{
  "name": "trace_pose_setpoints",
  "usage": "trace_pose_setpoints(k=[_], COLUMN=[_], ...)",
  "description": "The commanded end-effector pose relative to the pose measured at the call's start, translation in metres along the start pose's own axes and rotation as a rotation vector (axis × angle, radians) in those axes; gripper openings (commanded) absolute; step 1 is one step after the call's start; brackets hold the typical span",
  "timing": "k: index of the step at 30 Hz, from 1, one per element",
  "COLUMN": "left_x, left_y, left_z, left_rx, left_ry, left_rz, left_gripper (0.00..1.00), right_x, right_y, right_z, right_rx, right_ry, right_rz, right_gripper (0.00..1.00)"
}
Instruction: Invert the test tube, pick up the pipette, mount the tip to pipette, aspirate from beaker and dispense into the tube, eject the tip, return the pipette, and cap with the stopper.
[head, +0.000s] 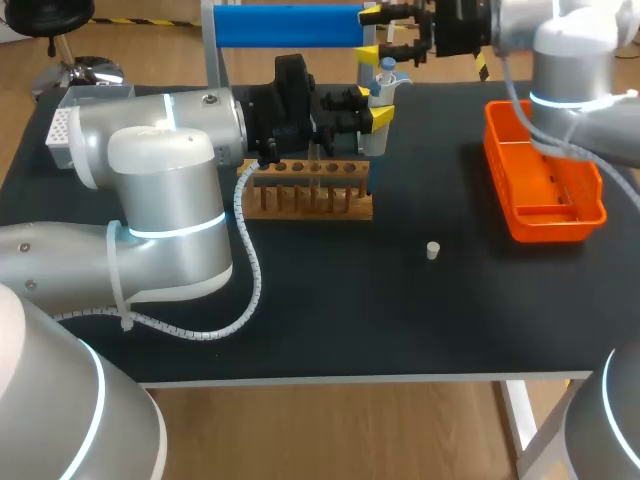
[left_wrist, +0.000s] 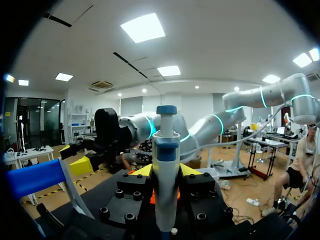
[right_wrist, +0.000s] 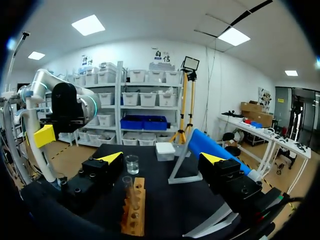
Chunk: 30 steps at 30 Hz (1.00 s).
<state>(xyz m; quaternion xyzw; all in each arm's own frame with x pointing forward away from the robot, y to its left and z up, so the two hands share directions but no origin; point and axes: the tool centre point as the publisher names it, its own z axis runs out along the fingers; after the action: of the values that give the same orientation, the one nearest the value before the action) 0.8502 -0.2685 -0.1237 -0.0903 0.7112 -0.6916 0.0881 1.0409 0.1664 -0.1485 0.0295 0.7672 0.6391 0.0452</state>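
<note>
My left gripper (head: 375, 105) is shut on the white pipette (head: 386, 80), which has a blue top and stands upright above the far end of the wooden tube rack (head: 310, 192). In the left wrist view the pipette (left_wrist: 166, 170) fills the gap between the yellow fingertips (left_wrist: 142, 171). My right gripper (head: 372, 33) hangs open by the blue bar of the pipette stand (head: 290, 25), holding nothing. From its wrist I see the rack (right_wrist: 132, 207) with a glass tube (right_wrist: 127, 184), the beaker (right_wrist: 132, 164) and the white tip box (right_wrist: 165, 150). The small stopper (head: 432, 250) lies on the mat.
An orange bin (head: 545, 190) sits at the right side of the table, under my right arm. The white tip box (head: 60, 130) stands at the far left corner. My left arm's bulk covers the table's left part. The black mat around the stopper is bare.
</note>
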Motion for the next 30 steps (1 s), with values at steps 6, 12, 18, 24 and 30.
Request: trace_pose_setpoints(k=[6,12,18,24,30], left_x=[0.0,0.0,0.0,0.0,0.0], left_y=[-0.001,-0.001,-0.001,-0.001,-0.001], left_z=[0.0,0.0,0.0,0.0,0.0], left_rx=[-0.002,-0.002,-0.002,-0.002,-0.002], left_ry=[0.001,0.001,0.001,0.001,0.001], left_rz=[-0.001,-0.001,-0.001,-0.001,-0.001], left_gripper=[0.0,0.0,0.0,0.0,0.0], right_x=[-0.022,-0.036,-0.043,-0.043,-0.041], right_y=[-0.006,-0.011,-0.016,-0.017,-0.016], right_z=[0.011,0.012,0.012,0.012,0.01], right_rx=[0.049,0.081,0.095,0.097,0.089], right_ry=[-0.017,-0.039,-0.055,-0.06,-0.06], right_rz=[0.001,0.002,0.012,0.016,0.013], right_gripper=[1.0,1.0,1.0,1.0,1.0])
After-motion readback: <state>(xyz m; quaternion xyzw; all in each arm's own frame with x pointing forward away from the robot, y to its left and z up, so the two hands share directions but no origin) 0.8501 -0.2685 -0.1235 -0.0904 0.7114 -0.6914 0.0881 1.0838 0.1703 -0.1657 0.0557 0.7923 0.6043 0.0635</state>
